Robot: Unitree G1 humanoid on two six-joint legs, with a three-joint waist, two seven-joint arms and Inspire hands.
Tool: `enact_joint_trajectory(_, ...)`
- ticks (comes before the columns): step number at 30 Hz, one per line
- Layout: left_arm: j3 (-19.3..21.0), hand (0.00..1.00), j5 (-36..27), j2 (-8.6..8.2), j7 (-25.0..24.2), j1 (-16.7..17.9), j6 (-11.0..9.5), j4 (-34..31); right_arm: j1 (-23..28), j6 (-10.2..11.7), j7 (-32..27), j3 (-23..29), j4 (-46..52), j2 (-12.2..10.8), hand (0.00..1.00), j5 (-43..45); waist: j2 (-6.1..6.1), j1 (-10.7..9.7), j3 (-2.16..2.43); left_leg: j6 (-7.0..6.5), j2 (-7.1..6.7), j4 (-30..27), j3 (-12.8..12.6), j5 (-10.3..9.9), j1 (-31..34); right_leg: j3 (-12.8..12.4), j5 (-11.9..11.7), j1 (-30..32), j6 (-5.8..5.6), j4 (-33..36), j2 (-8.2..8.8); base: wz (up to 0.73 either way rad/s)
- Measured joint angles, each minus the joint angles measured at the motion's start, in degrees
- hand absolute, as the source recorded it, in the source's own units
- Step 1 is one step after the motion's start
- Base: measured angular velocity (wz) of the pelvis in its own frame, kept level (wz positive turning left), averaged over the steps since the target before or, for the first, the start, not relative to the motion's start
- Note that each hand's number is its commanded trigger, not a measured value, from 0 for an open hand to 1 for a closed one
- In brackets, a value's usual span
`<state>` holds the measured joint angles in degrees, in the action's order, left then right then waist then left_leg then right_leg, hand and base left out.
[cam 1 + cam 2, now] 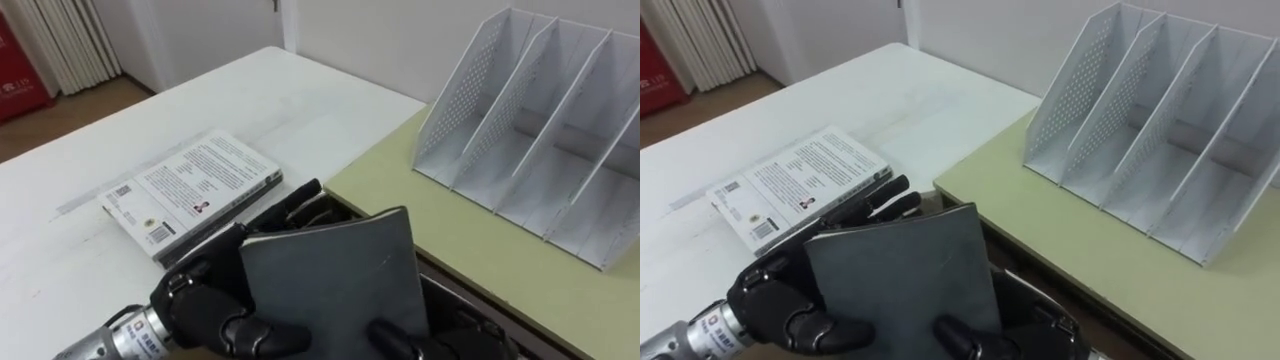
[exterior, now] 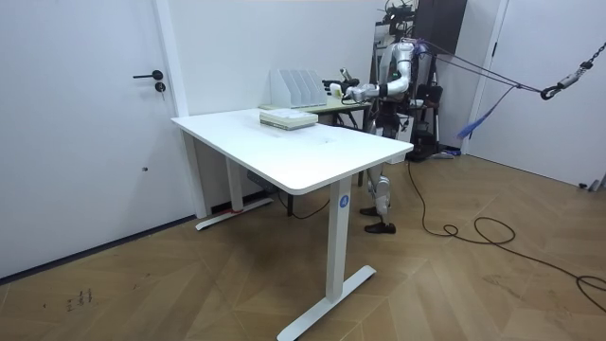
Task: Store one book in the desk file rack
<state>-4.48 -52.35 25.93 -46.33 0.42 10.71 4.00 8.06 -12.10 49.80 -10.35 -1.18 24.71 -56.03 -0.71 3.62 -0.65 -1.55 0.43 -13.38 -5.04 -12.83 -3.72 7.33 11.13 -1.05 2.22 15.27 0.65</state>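
Grey book (image 1: 335, 270), we note, sits clamped by right robot hand, left robot hand (image 1: 200, 295) open around it, thumbs over its cover, presumably steadied for slotting into the file rack (image 1: 470, 90) nearby.

White rectangular table top (image 1: 300, 100); one white paperback book (image 1: 190, 190) lies flat on it, printed cover up (near the corner by the neighbouring desk); just beside, a pale green desk top (image 1: 470, 250); a white perforated file rack (image 1: 540, 130) stands upright on it.
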Motion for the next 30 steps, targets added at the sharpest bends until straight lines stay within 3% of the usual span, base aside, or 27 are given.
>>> enact_joint_trajectory(6,0.34,0.00,0.04,-0.03,2.52,0.65,0.00,0.75,-0.06,0.00,-1.33,4.90,-0.03,0.18,1.00,0.08,-0.15,0.19,0.33,0.00,0.07,0.17,-0.30,0.00,-1.03,-0.22,-0.31,-1.22,-0.01,-0.64,-0.18,-0.01)
enact_joint_trajectory(12,0.86,0.00,0.35,-0.11,3.54,1.98,0.00,4.97,-1.88,0.00,-5.50,10.35,-0.02,0.12,1.00,0.25,0.13,-1.06,0.61,0.01,0.08,0.78,0.04,0.03,-1.96,-0.04,-0.23,-2.27,-0.02,-0.93,-0.18,0.02)
enact_joint_trajectory(18,2.68,0.00,5.93,-0.20,3.73,6.69,-0.27,5.08,-6.10,0.29,-11.42,16.70,2.11,0.16,1.00,6.69,1.15,-3.07,0.20,-0.01,-0.09,0.68,0.45,0.04,-1.92,0.14,-0.01,-1.78,-0.11,-0.66,-0.04,0.02)
enact_joint_trajectory(24,2.44,0.00,8.05,-2.97,5.70,10.39,-0.53,9.93,-11.32,1.98,-22.18,19.83,4.47,0.11,1.00,17.95,1.38,-5.27,0.23,-0.01,-0.10,0.76,0.22,0.04,-2.02,0.16,-0.03,-2.01,-0.10,-0.66,-0.09,-0.01)
enact_joint_trajectory(30,0.86,0.00,15.97,-7.21,7.45,11.10,-2.27,18.41,-16.66,3.70,-34.71,20.10,4.63,-1.35,1.00,29.28,1.60,-5.10,-0.12,0.01,0.02,1.83,-0.90,0.07,-3.46,-0.83,-0.04,-2.79,-0.14,-1.66,-0.40,-0.09)
